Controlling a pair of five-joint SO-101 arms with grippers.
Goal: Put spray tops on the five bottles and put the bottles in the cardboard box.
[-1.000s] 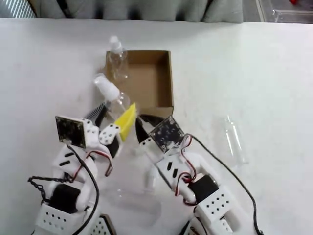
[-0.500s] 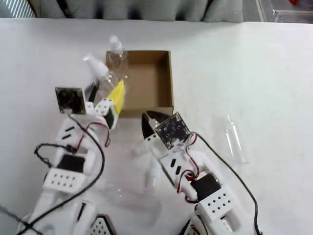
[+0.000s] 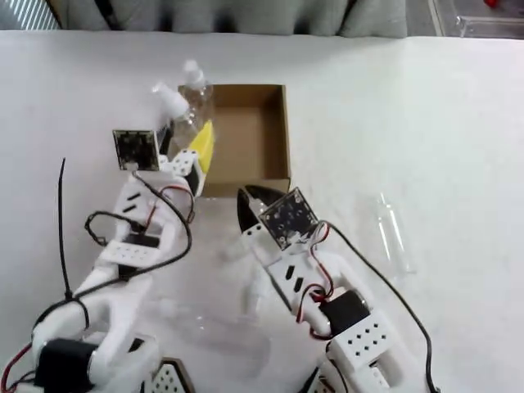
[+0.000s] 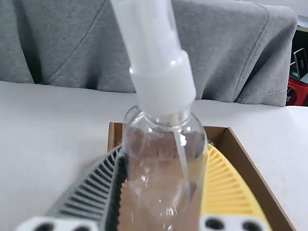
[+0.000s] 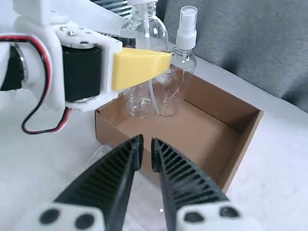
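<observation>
My left gripper (image 3: 185,139) is shut on a clear bottle (image 3: 182,115) with a white spray top (image 4: 159,62), held tilted over the left wall of the cardboard box (image 3: 250,139). Grey and yellow fingers (image 4: 226,187) clamp the bottle's body (image 4: 163,163). A second capped bottle (image 3: 196,88) stands in the box's far left corner; the right wrist view shows it (image 5: 183,53) beside the held bottle (image 5: 142,77). My right gripper (image 3: 243,203) sits low in front of the box's near wall, its black jaws (image 5: 146,142) open, holding nothing.
A bare clear bottle (image 3: 393,233) lies on the table to the right. Another clear bottle's mouth (image 5: 98,155) shows on the table just before the box. More clear plastic (image 3: 209,323) lies between the arm bases. White table stretches right of the box.
The left arm has carried the capped bottle away from the box's front corner, up and farther, to the box's left wall. The right arm shifted slightly at first, then stayed still.
</observation>
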